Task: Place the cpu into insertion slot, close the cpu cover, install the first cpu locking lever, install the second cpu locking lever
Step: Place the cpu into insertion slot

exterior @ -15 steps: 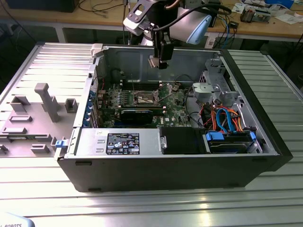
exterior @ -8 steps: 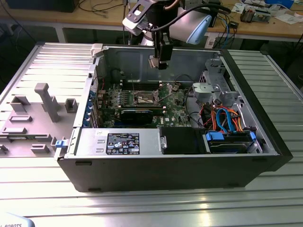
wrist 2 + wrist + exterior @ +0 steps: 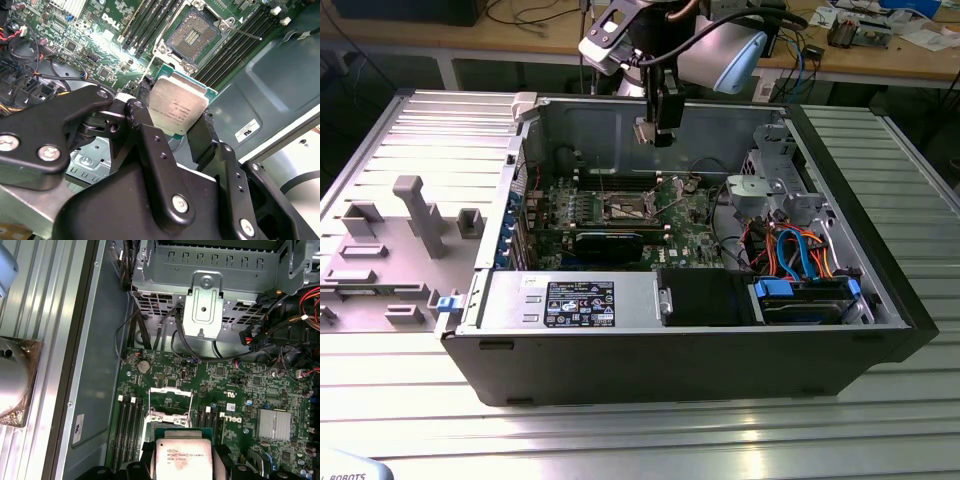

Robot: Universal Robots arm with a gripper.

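Note:
In both wrist views my gripper point(image 3: 174, 122) point(image 3: 183, 467) is shut on the cpu point(image 3: 177, 106) point(image 3: 182, 458), a flat square chip with a dull silver top, pinched at two opposite edges. The exterior view has the gripper point(image 3: 655, 128) hanging high over the open computer case, well above the motherboard. The insertion slot point(image 3: 193, 34) point(image 3: 170, 412) point(image 3: 625, 208) lies uncovered with its dark centre showing. The cpu cover point(image 3: 171, 391) seems swung up at the slot's far side. A thin metal lever point(image 3: 246, 33) sticks out beside the slot.
Long memory slots point(image 3: 150, 22) point(image 3: 127, 425) flank the socket. A metal drive cage point(image 3: 202, 285) point(image 3: 770, 185), bundled cables point(image 3: 790, 255) and a power supply point(image 3: 575, 300) crowd the case. A grey plastic fixture point(image 3: 410, 235) lies on the table at the exterior view's left.

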